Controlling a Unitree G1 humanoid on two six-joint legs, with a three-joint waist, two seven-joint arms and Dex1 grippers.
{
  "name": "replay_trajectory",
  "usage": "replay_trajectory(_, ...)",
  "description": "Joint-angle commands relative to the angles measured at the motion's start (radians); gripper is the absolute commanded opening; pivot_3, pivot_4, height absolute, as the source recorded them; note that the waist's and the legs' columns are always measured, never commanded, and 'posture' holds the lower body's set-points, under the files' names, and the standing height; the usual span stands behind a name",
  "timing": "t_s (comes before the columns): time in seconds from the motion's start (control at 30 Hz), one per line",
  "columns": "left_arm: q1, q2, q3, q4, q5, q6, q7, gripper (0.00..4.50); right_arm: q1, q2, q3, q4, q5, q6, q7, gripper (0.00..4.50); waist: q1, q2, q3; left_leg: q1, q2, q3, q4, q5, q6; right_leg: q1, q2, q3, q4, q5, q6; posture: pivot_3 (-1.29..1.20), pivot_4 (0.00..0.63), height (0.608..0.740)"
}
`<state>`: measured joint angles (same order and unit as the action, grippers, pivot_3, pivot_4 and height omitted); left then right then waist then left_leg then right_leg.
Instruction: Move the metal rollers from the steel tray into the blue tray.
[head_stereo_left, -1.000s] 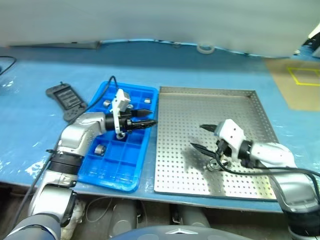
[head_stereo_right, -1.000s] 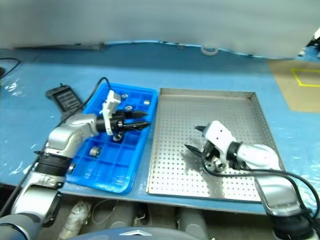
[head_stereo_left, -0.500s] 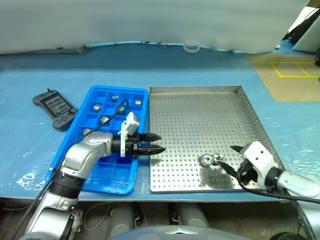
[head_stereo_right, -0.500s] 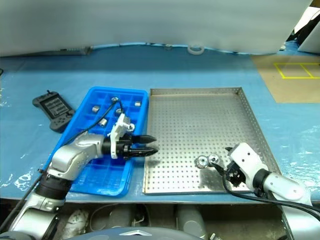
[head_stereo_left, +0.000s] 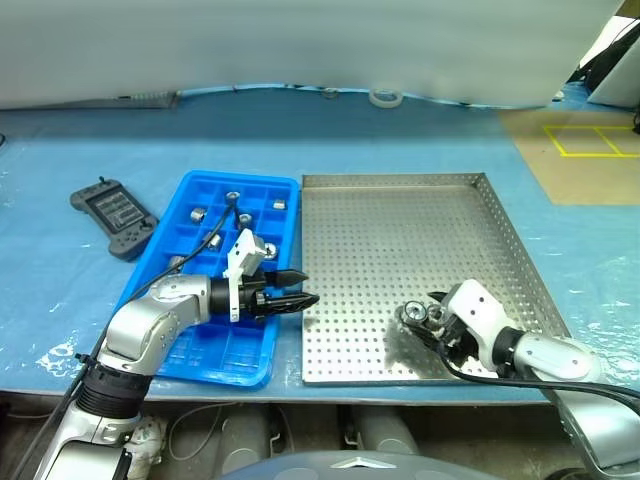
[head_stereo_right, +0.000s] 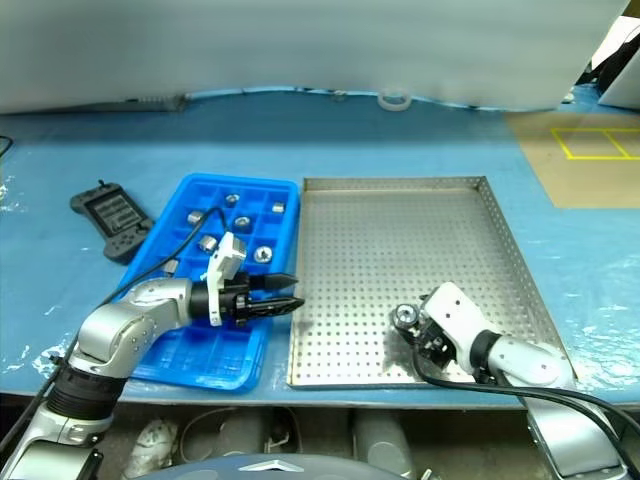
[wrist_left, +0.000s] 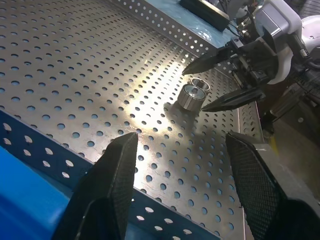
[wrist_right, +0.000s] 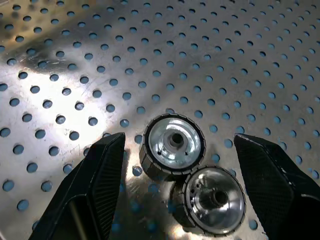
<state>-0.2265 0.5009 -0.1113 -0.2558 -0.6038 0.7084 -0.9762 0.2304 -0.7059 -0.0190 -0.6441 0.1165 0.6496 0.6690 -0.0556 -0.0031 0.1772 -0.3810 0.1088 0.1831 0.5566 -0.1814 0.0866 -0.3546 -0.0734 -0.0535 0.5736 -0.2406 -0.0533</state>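
The steel tray (head_stereo_left: 420, 230) lies right of the blue tray (head_stereo_left: 226, 346). Two metal rollers (wrist_right: 173, 145) (wrist_right: 214, 199) stand touching each other near the steel tray's front rim, also seen as the roller pair (head_stereo_left: 411, 313). My right gripper (wrist_right: 178, 140) is open and low over them, one finger on each side. Several more rollers (head_stereo_left: 198, 213) sit in the blue tray's far compartments. My left gripper (head_stereo_left: 306, 287) hangs open and empty over the blue tray's right rim, pointing across the steel tray at the right gripper (wrist_left: 195, 90).
A black handheld controller (head_stereo_left: 112, 215) lies on the blue table cover left of the blue tray. A roll of tape (head_stereo_left: 384, 98) sits at the table's back edge. Both trays reach close to the table's front edge.
The head view shifted early on. My right gripper has come down and in from the right, so that its fingers now flank the two rollers. My left gripper drew back toward the front, then held.
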Motion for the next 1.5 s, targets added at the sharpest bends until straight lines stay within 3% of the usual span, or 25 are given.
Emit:
replay_trajectory(0.03,0.008,0.004,0.021,-0.047,-0.02,0.0,0.019,2.88,-0.005,-0.023,0.0,-0.008,-0.004,0.016,-0.001,3.66,0.01,0.0,0.0,0.0,0.0,0.0,0.0,0.0,0.0,0.0,0.0,0.0,0.0,0.0,0.0,-0.3,0.15,0.74)
replay_trajectory(0.3,0.032,0.004,0.015,-0.05,-0.017,-0.015,0.033,2.88,0.022,-0.067,-0.06,0.017,0.022,0.013,0.031,3.66,0.02,0.001,0.0,0.001,0.0,0.0,0.0,0.0,0.0,0.001,0.0,0.0,0.0,0.0,0.0,-0.29,0.15,0.74)
replay_trajectory(0.53,0.011,-0.016,0.0,-0.033,-0.003,-0.034,0.041,2.88,0.01,-0.125,-0.099,-0.077,0.075,0.102,0.066,3.66,0.02,0.003,0.0,0.003,0.0,0.0,0.0,0.0,0.0,0.002,0.0,0.0,0.0,0.0,0.0,-0.29,0.15,0.74)
replay_trajectory(0.87,-0.038,-0.051,-0.016,-0.004,0.019,-0.047,0.057,2.88,-0.023,-0.098,-0.026,-0.179,0.062,0.233,-0.037,3.66,0.022,0.003,0.0,0.002,0.0,0.0,0.0,0.0,0.0,0.002,0.0,0.0,0.0,0.0,0.0,-0.3,0.15,0.74)
replay_trajectory(1.03,-0.054,-0.055,-0.016,-0.005,0.021,-0.039,0.061,2.88,0.042,-0.097,-0.044,-0.115,0.058,0.174,-0.04,3.66,0.026,0.003,0.0,0.002,0.0,0.0,0.0,-0.001,0.0,0.002,0.0,0.0,0.0,0.0,0.0,-0.29,0.15,0.74)
replay_trajectory(1.27,-0.058,-0.066,-0.022,-0.018,0.022,-0.03,0.08,2.88,0.023,-0.087,-0.044,0.094,0.056,0.066,-0.024,3.66,0.026,0.003,0.0,0.003,0.0,0.0,0.004,-0.001,0.0,0.003,0.0,0.0,0.0,0.0,0.0,-0.28,0.15,0.74)
replay_trajectory(1.5,-0.071,-0.072,-0.019,-0.019,0.022,-0.021,0.093,2.88,0.057,-0.084,-0.073,0.061,0.069,0.071,-0.031,3.66,0.026,0.003,0.0,0.003,0.0,-0.001,0.004,-0.001,0.0,0.004,0.0,0.0,0.0,0.0,0.0,-0.28,0.15,0.74)
